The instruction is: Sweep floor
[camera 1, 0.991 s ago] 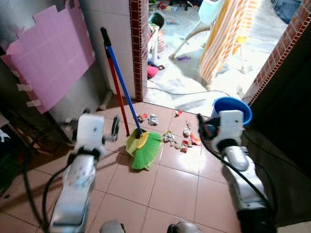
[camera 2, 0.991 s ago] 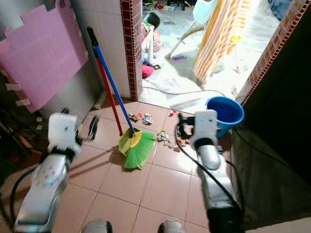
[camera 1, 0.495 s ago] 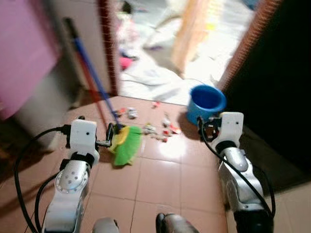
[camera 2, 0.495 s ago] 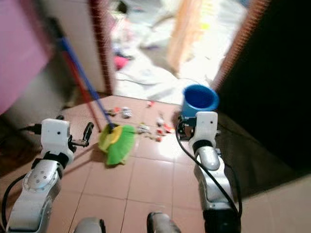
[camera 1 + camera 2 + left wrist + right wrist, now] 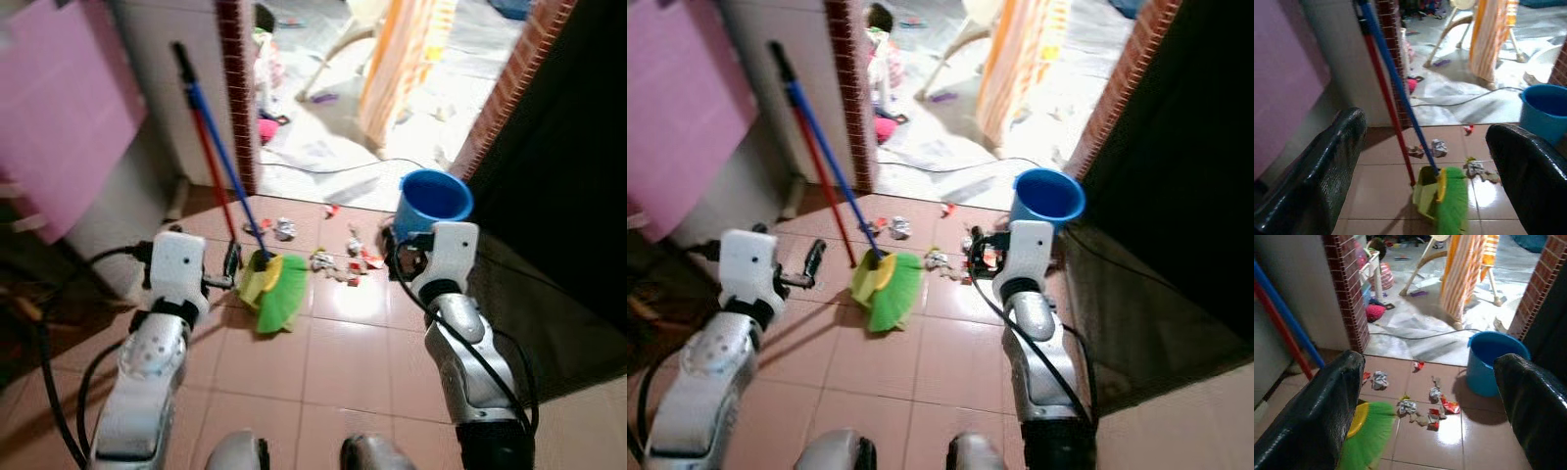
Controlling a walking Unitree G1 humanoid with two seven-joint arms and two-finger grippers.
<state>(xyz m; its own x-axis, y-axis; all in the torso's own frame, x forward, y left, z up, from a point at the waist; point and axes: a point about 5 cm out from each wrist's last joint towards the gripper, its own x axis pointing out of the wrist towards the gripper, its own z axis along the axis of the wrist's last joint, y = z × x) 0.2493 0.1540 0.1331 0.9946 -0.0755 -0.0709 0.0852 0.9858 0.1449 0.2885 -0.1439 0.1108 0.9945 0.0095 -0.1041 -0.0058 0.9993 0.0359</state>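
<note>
Tiled floor (image 5: 343,362) carries broom (image 5: 274,294), scattered litter (image 5: 338,264), blue bucket (image 5: 434,199).

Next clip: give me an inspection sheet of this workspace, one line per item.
Surface: tiled floor, glossy.
Job's things: broom, green bristles on the floor, blue handle leaning on the wall; dustpan beside it, red handle.
Clutter: litter scattered between broom and blue bucket.
Grippers: left gripper open, facing the broom; right gripper open, facing the litter.
Cables: one across the doorway floor.
Surroundings: brick pillar, pink board, striped cloth.
</note>
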